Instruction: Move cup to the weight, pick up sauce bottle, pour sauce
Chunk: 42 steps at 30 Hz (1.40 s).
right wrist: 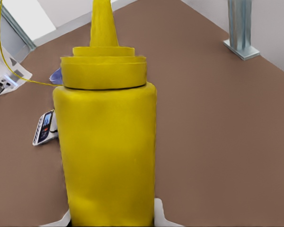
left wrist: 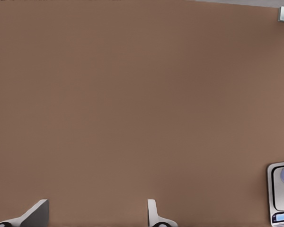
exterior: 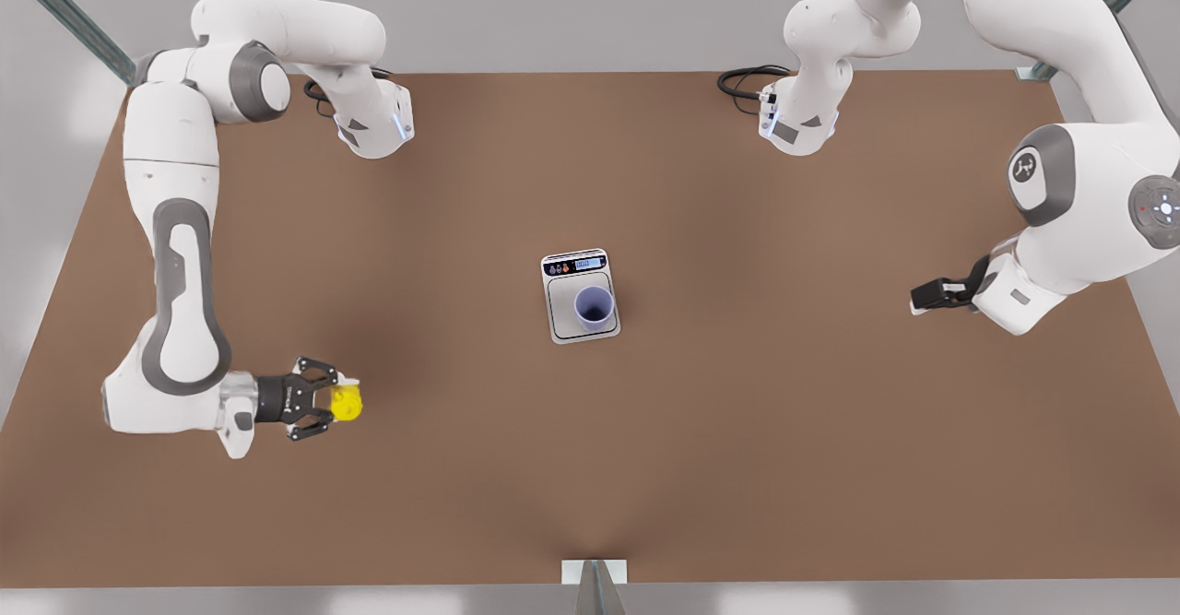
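A broad matte brown table (exterior: pixel 737 431) is framed by pale grey walls and metal struts (exterior: pixel 64 11) at its corners. Near its centre lies the flat silver-grey rectangular scale (exterior: pixel 579 297), with the small lavender-blue tapered cup (exterior: pixel 594 307) upright on its steel plate. At the front view's left, the bright yellow plastic squeeze bottle (right wrist: pixel 106 142) is clasped upright by the right gripper (exterior: pixel 324 400). At the front view's right, the left gripper (left wrist: pixel 97 215) is held spread and empty above bare table.
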Each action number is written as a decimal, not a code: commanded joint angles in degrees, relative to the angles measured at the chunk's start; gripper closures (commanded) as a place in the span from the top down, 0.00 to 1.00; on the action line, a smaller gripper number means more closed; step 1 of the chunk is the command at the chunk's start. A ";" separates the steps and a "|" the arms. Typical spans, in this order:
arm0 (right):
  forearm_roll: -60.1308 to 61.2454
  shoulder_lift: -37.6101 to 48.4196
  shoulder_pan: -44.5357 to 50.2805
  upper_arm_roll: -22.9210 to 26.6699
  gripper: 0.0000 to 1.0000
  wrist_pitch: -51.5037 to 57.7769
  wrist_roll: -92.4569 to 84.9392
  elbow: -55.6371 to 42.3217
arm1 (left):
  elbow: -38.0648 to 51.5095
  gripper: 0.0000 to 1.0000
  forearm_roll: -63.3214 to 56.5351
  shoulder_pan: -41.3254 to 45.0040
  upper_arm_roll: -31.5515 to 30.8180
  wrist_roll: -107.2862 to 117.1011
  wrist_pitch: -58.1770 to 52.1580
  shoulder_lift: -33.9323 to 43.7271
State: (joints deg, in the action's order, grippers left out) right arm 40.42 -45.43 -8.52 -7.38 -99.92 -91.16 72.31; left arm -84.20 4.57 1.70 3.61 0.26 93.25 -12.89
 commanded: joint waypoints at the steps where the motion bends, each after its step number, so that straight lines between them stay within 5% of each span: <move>1: -1.03 -0.01 0.87 0.00 0.58 -0.27 0.81 -0.59 | 0.00 1.00 0.00 0.06 0.08 0.00 0.00 0.06; 9: -28.36 2.10 25.13 0.17 0.58 -5.72 30.25 -4.81 | 0.00 1.00 0.00 0.41 -0.01 0.09 0.00 -0.03; 18: -46.74 4.39 40.33 0.00 0.58 -4.58 29.46 -4.55 | 0.00 1.00 -0.09 0.50 0.08 0.09 0.09 -0.03; 30: -72.23 4.12 49.13 0.44 0.58 3.42 29.81 -4.72 | 0.00 1.00 0.08 0.50 0.08 0.79 0.00 -0.03; 42: -81.20 3.69 52.73 0.53 0.58 5.00 32.36 -4.20 | 0.00 1.00 0.17 1.03 -0.01 0.79 0.09 -0.03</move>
State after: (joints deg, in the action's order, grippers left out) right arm -40.82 -41.75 44.21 -6.87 -94.91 -58.80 68.11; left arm -84.20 4.69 2.71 3.63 1.05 93.34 -12.92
